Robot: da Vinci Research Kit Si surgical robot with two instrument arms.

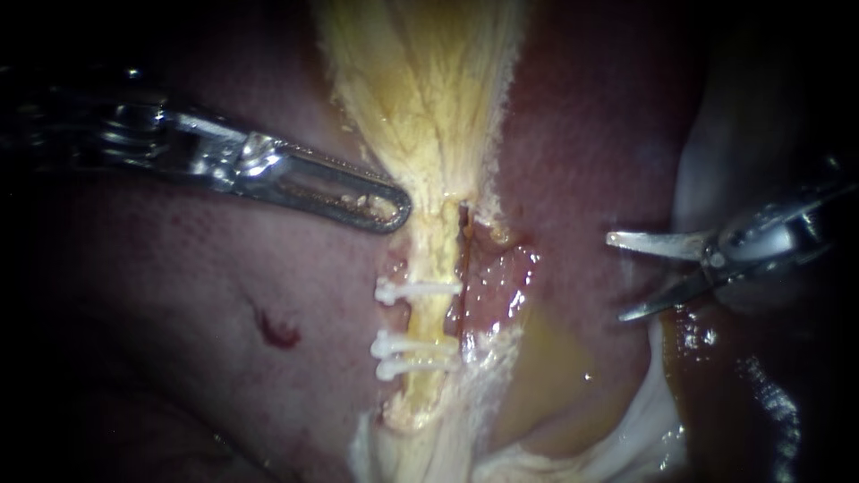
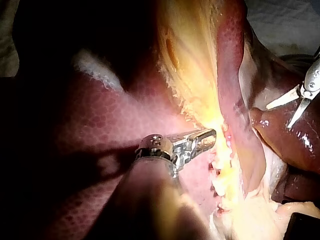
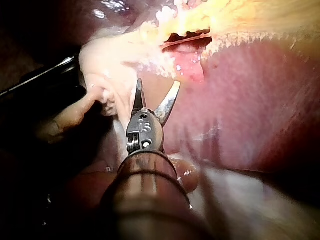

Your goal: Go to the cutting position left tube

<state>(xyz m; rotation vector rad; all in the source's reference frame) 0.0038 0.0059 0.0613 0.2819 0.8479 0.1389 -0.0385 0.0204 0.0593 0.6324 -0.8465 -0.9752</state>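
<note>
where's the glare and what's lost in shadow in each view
Endoscope view: light pools on the clipped tube; glare on wet tissue beside it; the left instrument fades into dark along its shaft. Left wrist view: the yellow tissue ahead of that instrument is washed out; the liver beside it in shadow. Right wrist view: the right instrument has a dark shaft, its open blades lit.

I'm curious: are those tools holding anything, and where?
The right instrument holds nothing, jaws open. The left instrument lies beside the yellow tissue; a grip cannot be told.
</note>
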